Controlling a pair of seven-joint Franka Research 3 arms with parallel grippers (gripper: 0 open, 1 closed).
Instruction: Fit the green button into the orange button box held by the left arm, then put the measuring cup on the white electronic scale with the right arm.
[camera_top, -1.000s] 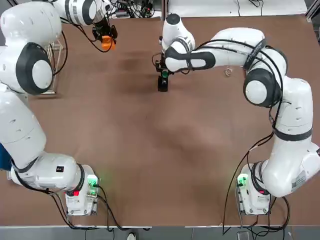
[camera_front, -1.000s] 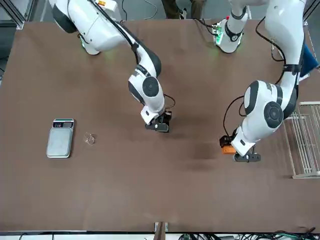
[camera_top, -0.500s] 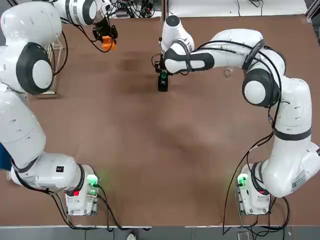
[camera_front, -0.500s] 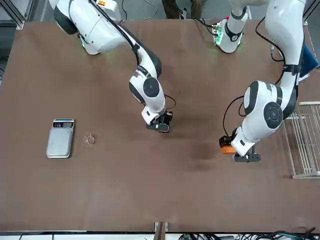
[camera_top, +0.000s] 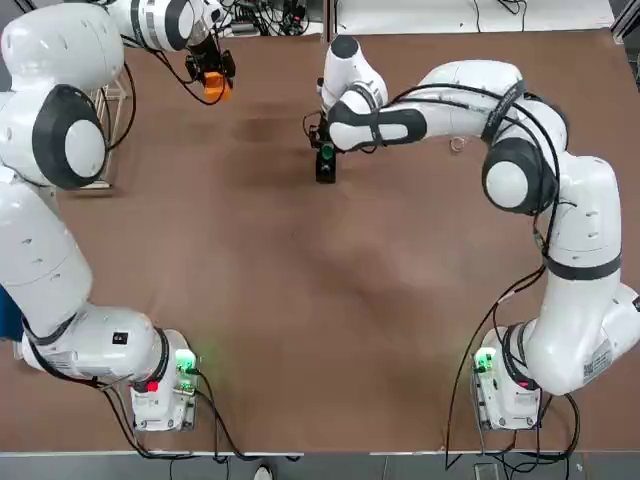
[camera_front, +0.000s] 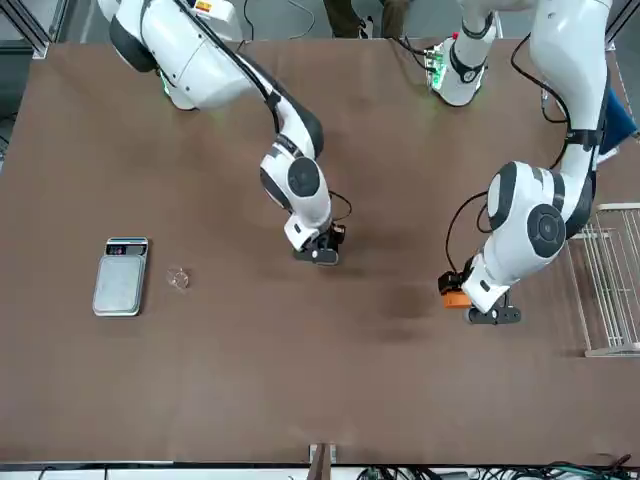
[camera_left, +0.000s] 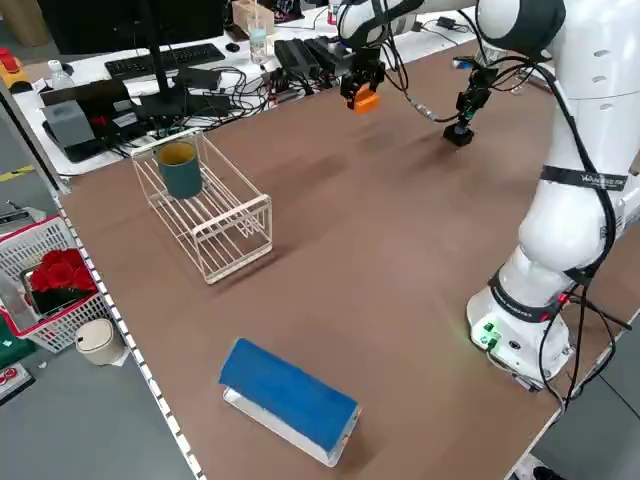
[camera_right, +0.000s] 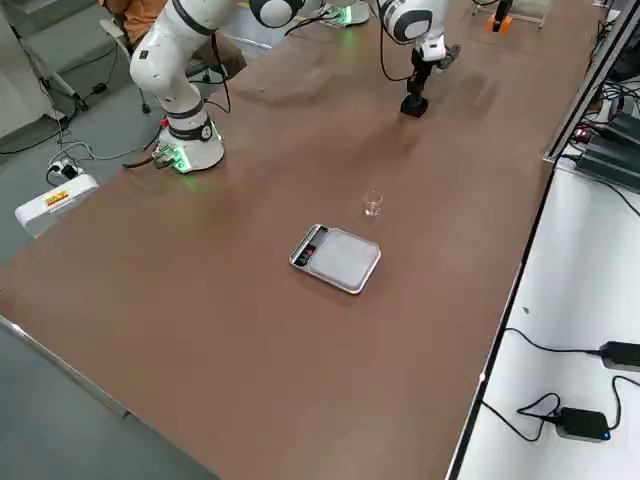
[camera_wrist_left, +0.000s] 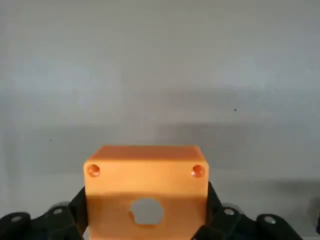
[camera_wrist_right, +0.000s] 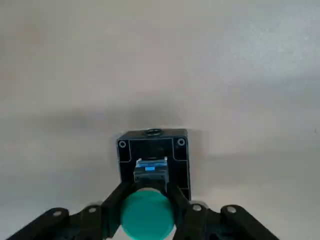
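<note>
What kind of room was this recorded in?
Most likely a robotics lab or workshop: two robot arms are mounted at a brown table, and beside it a bench holds a keyboard and tangled cables.

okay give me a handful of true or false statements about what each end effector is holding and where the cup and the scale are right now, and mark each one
1. The left end effector holds the orange button box. True.
2. The green button is already seated in the orange button box. False: it sits between the fingers of the right end effector, above a black block, well apart from the box.
3. The measuring cup stands on the white electronic scale. False: it stands on the table beside the scale, not touching it.
4. The orange button box has a round hole in the face seen in the left wrist view. True.
5. The scale's plate carries nothing. True.
</note>
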